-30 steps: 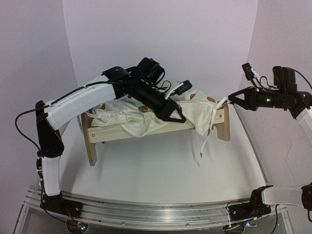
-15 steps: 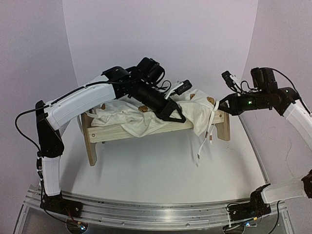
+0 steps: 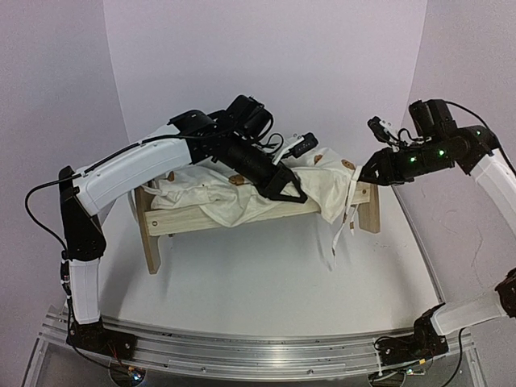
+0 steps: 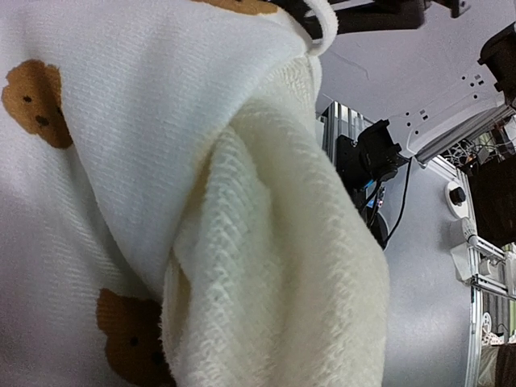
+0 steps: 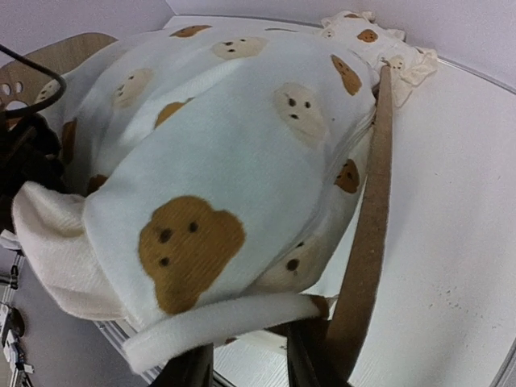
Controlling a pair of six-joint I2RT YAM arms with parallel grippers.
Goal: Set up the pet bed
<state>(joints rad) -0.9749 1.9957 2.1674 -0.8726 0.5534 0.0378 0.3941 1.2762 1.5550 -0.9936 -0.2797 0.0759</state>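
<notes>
The pet bed (image 3: pixel 210 218) stands mid-table on the white table (image 3: pixel 258 298), with its long side rail facing the arm bases. The cream bear-print duvet (image 3: pixel 326 189) lies crumpled over the frame and spills over the long side rail near its right end. Tie strings (image 3: pixel 334 242) hang from that corner toward the table.

Top view only: the whole frame, both arms and the place of each gripper. The left gripper (image 3: pixel 295 194) is pressed into the duvet near the middle of the bed, above the rail. Its jaws come to a point, closed on a fold of cloth. The right gripper (image 3: pixel 365 176) sits at the duvet corner, just above the right end board.

Left wrist view: the duvet (image 4: pixel 105 145) fills the left two thirds of the picture, with a thick fold rising at the lens. The fold covers this gripper's own fingers.

Right wrist view: the duvet (image 5: pixel 242 137) bulges beside a wooden board edge (image 5: pixel 367 242). A rolled hem (image 5: pixel 218 322) runs just above the two dark fingers (image 5: pixel 192 369). The fingers stand apart with bare table between them, and nothing is seen clamped. The top view does not resolve this spacing. A small frilled bear-print piece (image 5: pixel 367 32) lies at the far end; whether it is a pillow or a duvet corner cannot be determined.

Hidden: the lying surface of the bed, under the duvet.
</notes>
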